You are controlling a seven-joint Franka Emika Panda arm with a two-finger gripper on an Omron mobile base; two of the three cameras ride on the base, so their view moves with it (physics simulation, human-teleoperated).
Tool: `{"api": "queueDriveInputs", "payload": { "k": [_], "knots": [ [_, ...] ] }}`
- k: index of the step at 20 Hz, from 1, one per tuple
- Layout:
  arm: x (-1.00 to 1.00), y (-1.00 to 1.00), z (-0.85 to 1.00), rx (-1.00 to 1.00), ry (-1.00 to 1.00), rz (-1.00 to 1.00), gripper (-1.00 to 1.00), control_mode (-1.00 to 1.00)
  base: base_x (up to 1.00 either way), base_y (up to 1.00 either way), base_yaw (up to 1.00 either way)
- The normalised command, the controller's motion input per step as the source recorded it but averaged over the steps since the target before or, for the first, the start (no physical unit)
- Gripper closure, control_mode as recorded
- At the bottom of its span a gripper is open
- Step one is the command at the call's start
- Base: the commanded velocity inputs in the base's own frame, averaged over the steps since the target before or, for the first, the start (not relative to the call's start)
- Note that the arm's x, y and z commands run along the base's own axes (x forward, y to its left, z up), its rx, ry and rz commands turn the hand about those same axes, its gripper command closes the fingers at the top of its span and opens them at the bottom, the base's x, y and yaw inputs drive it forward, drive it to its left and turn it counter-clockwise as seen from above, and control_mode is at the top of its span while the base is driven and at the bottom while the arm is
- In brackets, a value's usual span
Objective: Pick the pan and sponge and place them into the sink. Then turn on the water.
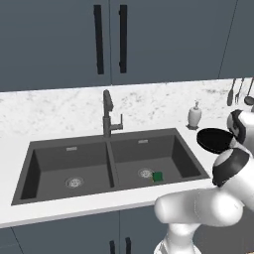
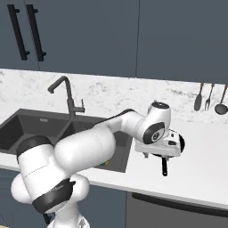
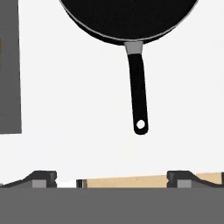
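item: my fingers [image 3: 112,177] — two dark tips, standing wide apart, holding nothing, hovering over the white counter [image 3: 78,109]. in the right base view the hand [image 2: 159,147] is hanging over the counter to the right of the sink, above the pan.

item: pan [image 3: 127,19] — one, black, round, lying on the counter ahead of my fingers. its long handle [image 3: 137,94] is pointing back toward me, its end with the small hole stopping short of my fingertips, apart from them, and lining up nearer my right-hand tip than my left. from the left base view the pan [image 1: 214,140] is sitting on the counter just right of the sink, partly behind my arm.

item: sponge [image 1: 158,176] — one, green top showing, lying on the floor of the right basin, just beside the drain there, well apart from my fingers.

item: sink [image 1: 111,166] — one, dark grey, two basins, one central divider, two round metal drains, one per basin.

item: faucet [image 1: 108,116] — one, tall, dark, with a side lever, standing behind the divider.

item: soap dispenser [image 1: 194,115] — one, white, standing on the counter behind the pan.

item: utensils [image 2: 208,99] — three, hanging on the marble wall at the right.

item: cabinet handles [image 1: 110,38] — two, long, black, above the sink.
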Motion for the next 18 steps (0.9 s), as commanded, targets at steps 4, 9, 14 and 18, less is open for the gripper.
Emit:
{"api": "queueDriveInputs", "payload": {
  "k": [4,9,14,18],
  "knots": [
    [0.47,-0.5,-0.52,0.02,0.04,0.0,-1.0,-1.0,0.0,0.0,0.0],
    [0.39,-0.22,-0.44,0.03,0.04,0.0,-1.0,-1.0,0.0,0.0,0.0],
    [0.22,-0.12,-0.32,0.07,0.02,0.0,-1.0,-1.0,0.0,0.0,0.0],
    [0.22,-0.09,-0.25,0.08,0.04,0.01,-1.0,-1.0,0.0,0.0,0.0]
  ]
}}
